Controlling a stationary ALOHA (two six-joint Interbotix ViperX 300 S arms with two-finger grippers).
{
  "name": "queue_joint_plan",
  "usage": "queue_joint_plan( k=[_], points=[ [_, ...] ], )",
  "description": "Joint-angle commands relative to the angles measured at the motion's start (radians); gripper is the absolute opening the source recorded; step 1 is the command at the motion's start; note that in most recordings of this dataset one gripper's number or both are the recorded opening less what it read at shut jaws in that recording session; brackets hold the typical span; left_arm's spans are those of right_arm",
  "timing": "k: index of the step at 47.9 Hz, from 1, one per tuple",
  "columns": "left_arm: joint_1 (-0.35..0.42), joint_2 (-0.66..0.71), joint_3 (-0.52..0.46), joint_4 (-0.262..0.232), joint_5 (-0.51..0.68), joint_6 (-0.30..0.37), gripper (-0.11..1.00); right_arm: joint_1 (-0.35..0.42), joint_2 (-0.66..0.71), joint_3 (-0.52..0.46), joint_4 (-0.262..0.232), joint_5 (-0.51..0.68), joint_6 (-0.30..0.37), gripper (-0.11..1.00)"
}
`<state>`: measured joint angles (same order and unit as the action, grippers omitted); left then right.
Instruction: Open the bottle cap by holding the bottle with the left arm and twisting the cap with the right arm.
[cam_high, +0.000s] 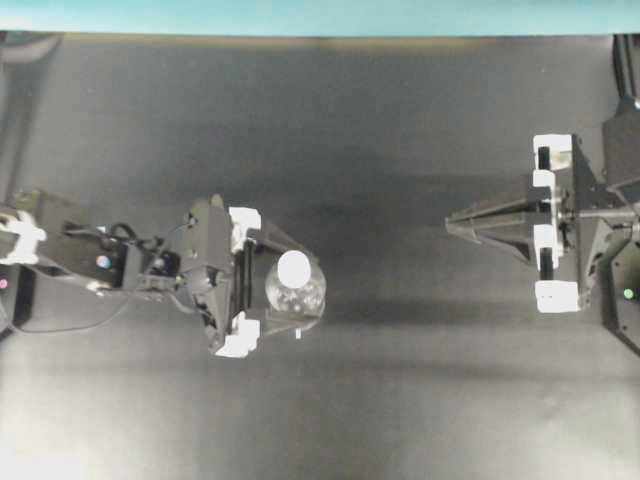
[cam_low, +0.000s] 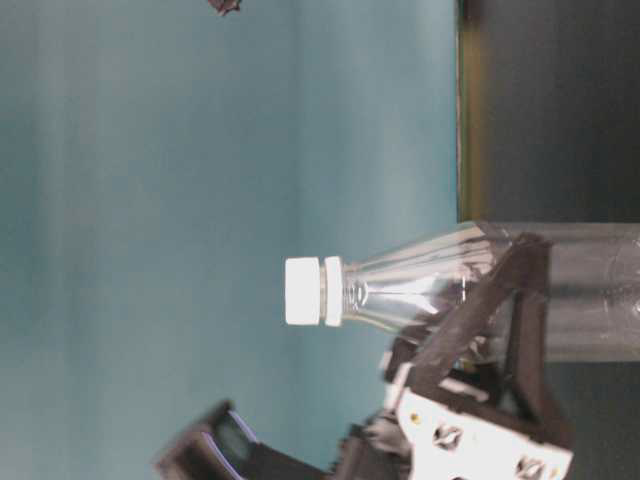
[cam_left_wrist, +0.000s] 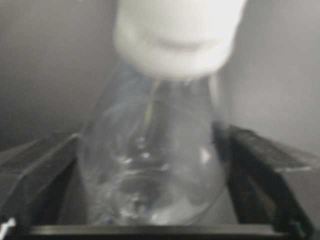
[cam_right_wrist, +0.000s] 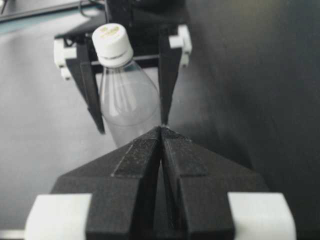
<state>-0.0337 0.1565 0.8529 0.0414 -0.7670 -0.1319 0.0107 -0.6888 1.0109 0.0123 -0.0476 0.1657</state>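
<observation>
on the dark counter (cam_high: 400, 400), the bottle (cam_high: 296, 295) stands upright between the left arm's fingers (cam_right_wrist: 92, 95), not yet clamped on its body; the right gripper (cam_high: 455, 224), fingers together, sits well apart. risk: a loose hold lets the bottle spin with the bottle cap (cam_right_wrist: 112, 44); contact is blurred in the left wrist view

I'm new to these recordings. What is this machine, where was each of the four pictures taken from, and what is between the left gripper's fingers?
Two black robot arms work over a dark table. One picture looks straight down, one looks from table height and appears turned sideways, and one camera rides on each wrist. The left gripper has its fingers on either side of a clear plastic bottle, which stands upright, not yet gripped. Its white cap is on. The right gripper is shut, holds nothing and sits apart from the bottle, pointing toward it.
</observation>
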Motion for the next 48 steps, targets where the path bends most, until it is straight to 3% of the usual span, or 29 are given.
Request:
queue_joint_plan(
  k=[1,10,24,31,37,41,48],
  points=[
    [-0.002,0.034,-0.009,0.003,0.014,0.003,0.98,-0.002,0.008,-0.031,0.002,0.008,0.011,0.00],
    [-0.003,0.066,-0.008,0.003,0.023,0.002,0.98,0.008,0.037,-0.083,0.002,0.071,0.011,0.00],
    [-0.006,0.081,0.000,0.005,0.026,0.003,0.96,0.060,0.161,-0.250,0.002,0.299,0.012,0.00],
    [-0.006,0.083,0.000,0.003,0.026,0.005,0.93,0.081,0.236,-0.382,0.038,0.436,0.021,0.00],
    [-0.011,0.081,0.002,0.003,0.028,0.015,0.85,0.074,0.330,-0.541,0.121,0.629,0.097,0.00],
    [-0.015,0.081,0.003,0.003,0.028,0.017,0.81,0.067,0.400,-0.655,0.140,0.762,0.169,0.03],
    [-0.023,0.083,0.006,0.003,0.028,0.020,0.81,0.055,0.532,-0.853,0.140,0.979,0.282,0.26]
  ],
)
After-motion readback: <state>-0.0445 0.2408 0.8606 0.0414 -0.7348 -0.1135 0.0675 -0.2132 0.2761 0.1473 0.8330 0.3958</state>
